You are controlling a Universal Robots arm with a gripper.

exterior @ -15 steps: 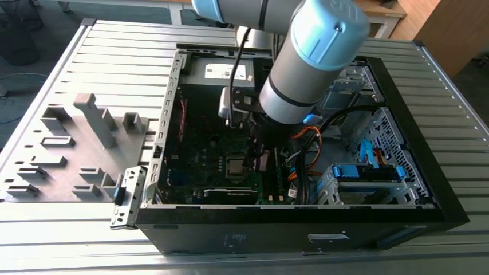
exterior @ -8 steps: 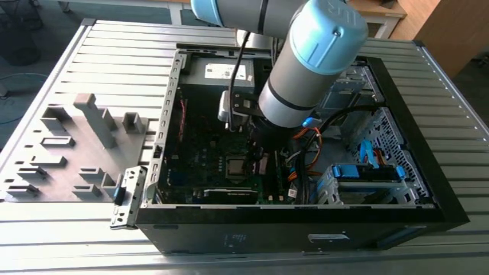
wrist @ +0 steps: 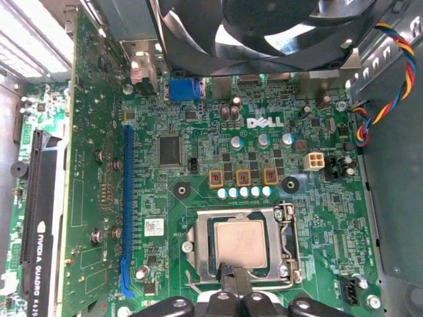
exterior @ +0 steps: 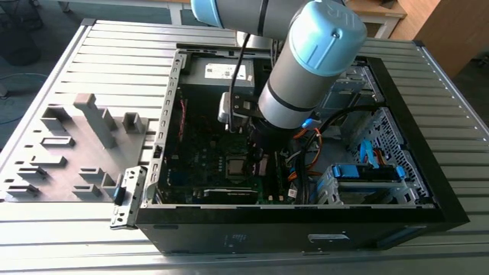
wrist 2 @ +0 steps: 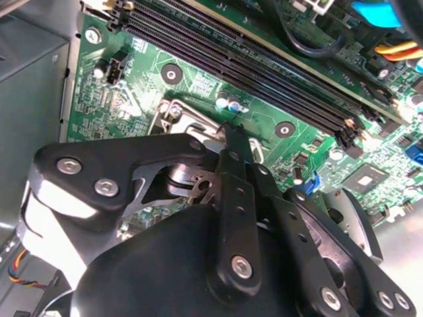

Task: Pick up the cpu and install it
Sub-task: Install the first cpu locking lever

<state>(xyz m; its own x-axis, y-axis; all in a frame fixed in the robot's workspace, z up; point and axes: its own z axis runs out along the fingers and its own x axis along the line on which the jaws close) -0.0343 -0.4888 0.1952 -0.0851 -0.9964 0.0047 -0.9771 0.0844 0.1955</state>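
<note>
End effector (wrist: 228, 290) at seated cpu (wrist: 240, 243).

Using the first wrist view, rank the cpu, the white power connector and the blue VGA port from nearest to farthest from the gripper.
1. cpu, in its socket right by the gripper.
2. white power connector, further up the motherboard.
3. blue VGA port, at the board's edge under the fan.

In the first wrist view, the black tool (wrist: 232, 290) covers one edge of the flat silvery-grey square cpu (wrist: 241, 243), and you cannot tell how its tips stand. In the exterior view, the grey and pale-blue robot arm (exterior: 306, 63) hides part of the green motherboard (exterior: 205, 157) inside the open black computer case (exterior: 306, 229).
</note>
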